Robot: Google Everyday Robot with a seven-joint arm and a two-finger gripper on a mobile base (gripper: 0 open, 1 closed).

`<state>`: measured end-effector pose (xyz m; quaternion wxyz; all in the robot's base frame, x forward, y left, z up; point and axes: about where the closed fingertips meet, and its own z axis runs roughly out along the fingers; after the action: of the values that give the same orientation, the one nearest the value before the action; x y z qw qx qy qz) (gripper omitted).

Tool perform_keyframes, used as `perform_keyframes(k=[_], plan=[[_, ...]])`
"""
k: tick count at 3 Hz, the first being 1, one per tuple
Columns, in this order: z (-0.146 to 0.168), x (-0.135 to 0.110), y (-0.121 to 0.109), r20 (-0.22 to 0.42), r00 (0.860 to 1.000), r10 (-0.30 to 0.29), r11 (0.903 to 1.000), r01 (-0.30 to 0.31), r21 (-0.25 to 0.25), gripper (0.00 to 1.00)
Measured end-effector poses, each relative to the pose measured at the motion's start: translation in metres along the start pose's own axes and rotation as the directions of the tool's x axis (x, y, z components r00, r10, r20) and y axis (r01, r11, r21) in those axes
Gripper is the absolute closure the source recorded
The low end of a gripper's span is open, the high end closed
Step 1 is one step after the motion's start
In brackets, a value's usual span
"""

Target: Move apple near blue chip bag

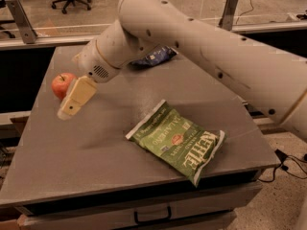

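The apple (62,84) sits on the left side of the grey tabletop (91,171), stem up, resting on the surface and not lifted. The claw (72,105) hangs just beside it, to the right and a little nearer the camera, angled down and to the left, which suggests it is lined up for an approach to the fruit; how far it is open cannot be told from this angle, and nothing is seen in its hold. Judgement: the grasp is not yet made and the task is at an early stage.

Further right, toward the far edge, the blue chip bag (154,56) lies flat, partly hidden behind the arm (192,37), and well apart from the apple. A green Kettle jalapeño chip bag (177,140) lies in the right foreground, off the line between apple and blue bag, so it is unlikely to obstruct. The bare surface left of the blue bag looks the fittest spot for set-down.
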<state>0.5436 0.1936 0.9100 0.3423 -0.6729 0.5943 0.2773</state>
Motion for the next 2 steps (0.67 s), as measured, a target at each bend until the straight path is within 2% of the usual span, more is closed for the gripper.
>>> perform_keyframes(k=[1,2], plan=[[0.031,-0.006,-0.022,0.031,0.998,0.050,0.9984,-0.051,0.023,0.00],[0.046,0.005,-0.042,0.042,0.992,0.122,0.9907,-0.125,0.055,0.00]])
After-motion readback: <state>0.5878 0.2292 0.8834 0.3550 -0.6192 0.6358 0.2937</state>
